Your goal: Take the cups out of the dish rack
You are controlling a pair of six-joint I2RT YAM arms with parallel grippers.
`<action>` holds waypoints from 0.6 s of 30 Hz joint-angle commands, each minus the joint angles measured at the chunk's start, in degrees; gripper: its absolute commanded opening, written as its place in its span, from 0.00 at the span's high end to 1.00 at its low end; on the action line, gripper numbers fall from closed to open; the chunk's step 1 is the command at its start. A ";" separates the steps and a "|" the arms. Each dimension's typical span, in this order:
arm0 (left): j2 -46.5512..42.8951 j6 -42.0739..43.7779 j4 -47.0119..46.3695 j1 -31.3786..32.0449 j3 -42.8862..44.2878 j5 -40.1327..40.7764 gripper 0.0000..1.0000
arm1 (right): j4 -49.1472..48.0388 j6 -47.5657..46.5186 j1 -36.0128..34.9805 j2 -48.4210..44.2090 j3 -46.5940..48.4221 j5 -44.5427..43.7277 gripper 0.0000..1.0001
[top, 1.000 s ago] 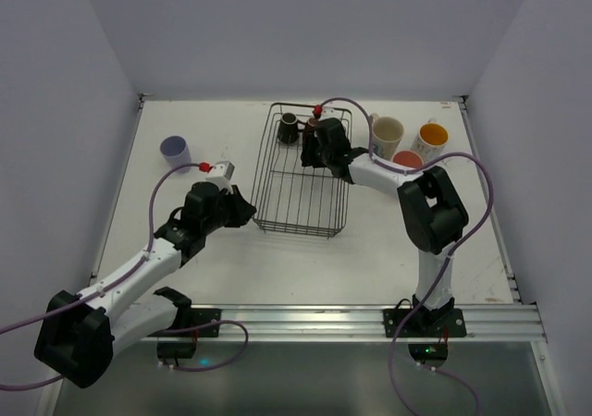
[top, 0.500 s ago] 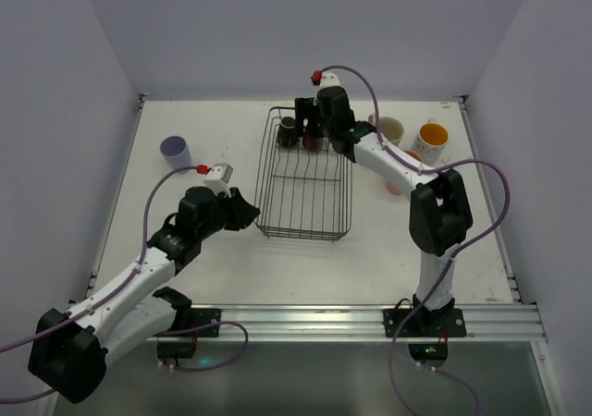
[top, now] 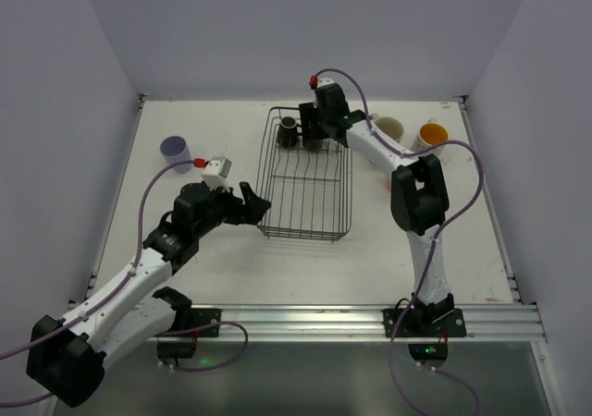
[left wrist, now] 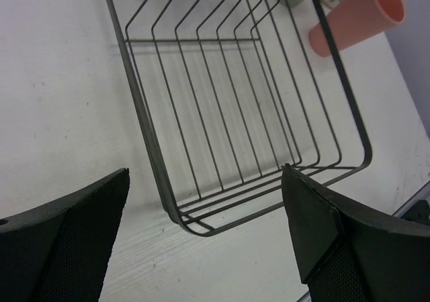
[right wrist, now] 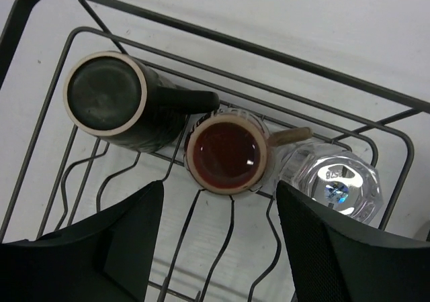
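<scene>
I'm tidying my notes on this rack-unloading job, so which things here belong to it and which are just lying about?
Part of the job: dish rack; inside it, black mug, brown mug, clear glass; outside it, lavender tumbler, cream mug, orange-lined cup, pink tumbler.
Just there: purple cable, metal rail.

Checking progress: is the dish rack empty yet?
Not empty: a black mug, a brown mug and a clear glass sit inside the dish rack.

White tabletop carries the dish rack at centre, lavender tumbler out left, cream mug and orange-lined tumbler together back right.
</scene>
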State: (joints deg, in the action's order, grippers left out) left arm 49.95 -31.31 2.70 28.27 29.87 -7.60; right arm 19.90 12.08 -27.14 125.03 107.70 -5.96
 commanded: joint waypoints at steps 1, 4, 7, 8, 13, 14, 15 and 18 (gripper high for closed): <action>-2.49 2.92 -0.15 0.29 5.72 2.06 0.02 | 2.68 -1.88 -0.46 0.38 4.44 1.30 0.30; -3.81 3.45 0.90 0.29 7.83 1.36 0.00 | 4.27 -2.23 -0.37 1.70 6.03 0.16 0.30; -5.83 4.15 2.39 0.29 9.50 1.35 0.00 | 4.70 -2.32 -0.37 3.10 6.82 -0.46 0.31; -6.88 4.50 2.83 0.29 9.77 1.53 0.00 | 5.23 -2.49 -0.37 3.63 8.30 -0.55 0.31; -9.00 4.94 2.93 0.29 10.12 2.50 0.00 | 8.39 -2.76 -0.46 8.11 13.93 -1.08 0.31; -8.91 4.94 2.93 0.29 9.95 2.41 0.00 | 8.31 -2.76 -0.38 8.38 14.55 -1.08 0.32; -8.82 4.94 2.93 0.29 9.69 2.41 0.00 | 8.23 -2.85 -0.46 8.56 14.82 -0.99 0.35; -8.21 4.94 2.93 0.29 9.42 2.15 0.00 | 9.45 -3.11 -0.37 9.70 16.57 -1.60 0.40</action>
State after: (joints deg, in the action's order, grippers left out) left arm 41.36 -27.83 5.34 28.27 38.13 -5.72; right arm 26.41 10.26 -27.44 134.17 121.03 -6.57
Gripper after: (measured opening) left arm 0.997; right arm 0.613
